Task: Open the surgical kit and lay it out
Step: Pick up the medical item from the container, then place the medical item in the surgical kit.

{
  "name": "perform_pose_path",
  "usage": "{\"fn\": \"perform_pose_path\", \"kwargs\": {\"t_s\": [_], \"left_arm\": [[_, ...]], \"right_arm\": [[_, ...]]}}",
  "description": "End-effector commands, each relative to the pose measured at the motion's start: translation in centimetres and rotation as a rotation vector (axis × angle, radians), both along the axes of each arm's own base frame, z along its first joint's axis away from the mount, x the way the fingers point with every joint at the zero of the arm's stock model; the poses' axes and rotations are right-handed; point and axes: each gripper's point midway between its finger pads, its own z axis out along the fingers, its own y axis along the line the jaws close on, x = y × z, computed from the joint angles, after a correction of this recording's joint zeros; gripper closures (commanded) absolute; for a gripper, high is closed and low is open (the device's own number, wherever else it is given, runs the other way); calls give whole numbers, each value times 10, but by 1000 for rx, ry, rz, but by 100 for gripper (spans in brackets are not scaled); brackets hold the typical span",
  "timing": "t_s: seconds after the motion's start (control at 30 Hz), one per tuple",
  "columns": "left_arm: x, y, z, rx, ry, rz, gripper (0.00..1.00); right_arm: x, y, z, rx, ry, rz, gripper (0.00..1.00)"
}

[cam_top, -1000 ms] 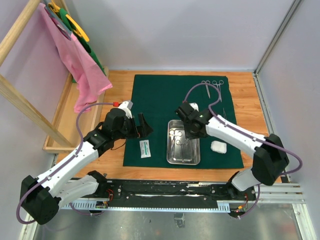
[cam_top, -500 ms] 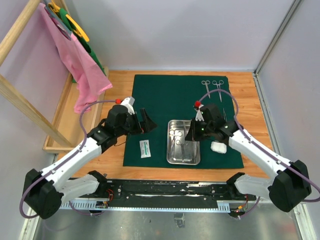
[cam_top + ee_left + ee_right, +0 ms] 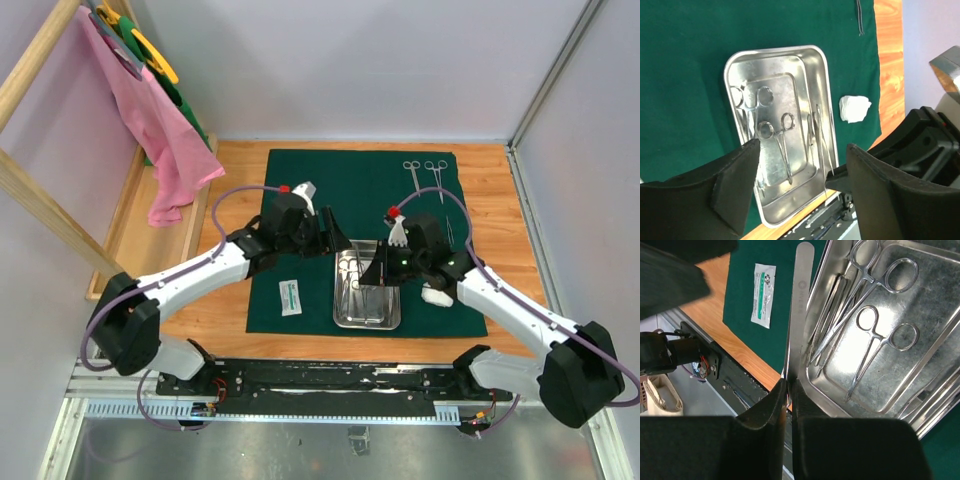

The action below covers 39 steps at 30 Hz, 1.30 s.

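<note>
We see a wooden desk [image 3: 235,165] spread with the dark green cloth wrap [image 3: 350,195], opened flat. Both arms reach in over it, the left arm [image 3: 200,272] from the left and the right arm [image 3: 500,300] from the right. They meet above the shiny steel tray [image 3: 367,322], which sits on the near middle of the cloth. The left jaws hang released over the tray's far left corner, wide apart with nothing between them. The right jaws are clenched on a pair of flat steel tweezers [image 3: 800,300], which run along the tray's rim; whether they touch it we cannot tell. Inside the tray lie several ring-handled clamps [image 3: 875,335] and other slim instruments. Two more clamps [image 3: 413,175] lie at the cloth's far right corner. The white gauze wad [image 3: 437,294] rests on the cloth just right of the tray, and the small white packet [image 3: 290,297] lies to the tray's left.
</note>
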Motion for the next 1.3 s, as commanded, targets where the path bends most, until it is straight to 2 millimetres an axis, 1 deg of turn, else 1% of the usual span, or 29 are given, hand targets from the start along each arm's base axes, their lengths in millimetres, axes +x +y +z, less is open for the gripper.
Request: {"fn": "perform_pose_path", "kwargs": {"t_s": [0.0, 0.07, 0.1, 0.27, 0.33, 0.43, 0.47, 0.5, 0.53, 0.57, 0.7, 0.77, 0.8, 0.83, 0.87, 0.9, 0.97, 1.0, 1.13, 1.2, 1.27], "left_arm": [[2, -30, 7, -51, 8, -31, 31], [-1, -40, 3, -50, 22, -42, 39], [-1, -45, 3, -52, 27, -45, 40], [-1, -59, -6, -53, 52, -46, 39], [-1, -64, -8, -55, 58, -43, 40], [-2, -71, -12, -48, 65, -43, 51], [-2, -72, -14, -45, 68, -42, 57], [-3, -74, -15, -40, 71, -42, 66], [-2, -75, -16, -36, 73, -39, 73], [-3, -75, -18, -33, 77, -38, 77], [-2, -77, -21, -21, 80, -33, 79], [-1, -80, -21, -19, 81, -34, 89], [1, -80, -22, -13, 83, -32, 97], [2, -81, -24, -1, 84, -33, 99], [5, -82, -25, 9, 84, -29, 100], [8, -84, -24, 16, 77, -30, 100], [17, -87, -22, 49, 65, -23, 100], [21, -90, -21, 63, 59, -21, 100], [41, -106, -20, 94, 47, -15, 100], [50, -112, -21, 104, 45, -4, 100], [58, -123, -24, 110, 57, -2, 99]], "right_arm": [[6, 1, 11, 38, -37, -5, 99], [7, 0, 11, 37, -43, -5, 99], [7, -1, 10, 36, -42, -3, 99], [7, -4, 10, 38, -50, 4, 99], [5, -5, 9, 39, -50, 8, 99], [5, -9, 7, 45, -45, 6, 99], [5, -10, 6, 46, -46, 6, 99], [5, -11, 5, 45, -44, 4, 99], [5, -11, 5, 49, -44, 5, 99], [5, -12, 4, 52, -43, 5, 99], [5, -15, 2, 59, -37, -2, 99], [6, -15, 3, 62, -37, -1, 99], [6, -15, 4, 64, -38, 0, 99], [6, -15, 4, 61, -39, 3, 97], [8, -16, 9, 57, -46, 5, 90], [8, -17, 13, 45, -54, 9, 81], [9, -26, 25, -10, -81, 2, 72], [10, -32, 31, -42, -103, -8, 69], [8, -59, 47, -138, -145, -48, 61], [6, -77, 54, -196, -151, -88, 58], [4, -103, 64, -276, -182, -165, 57]]}}
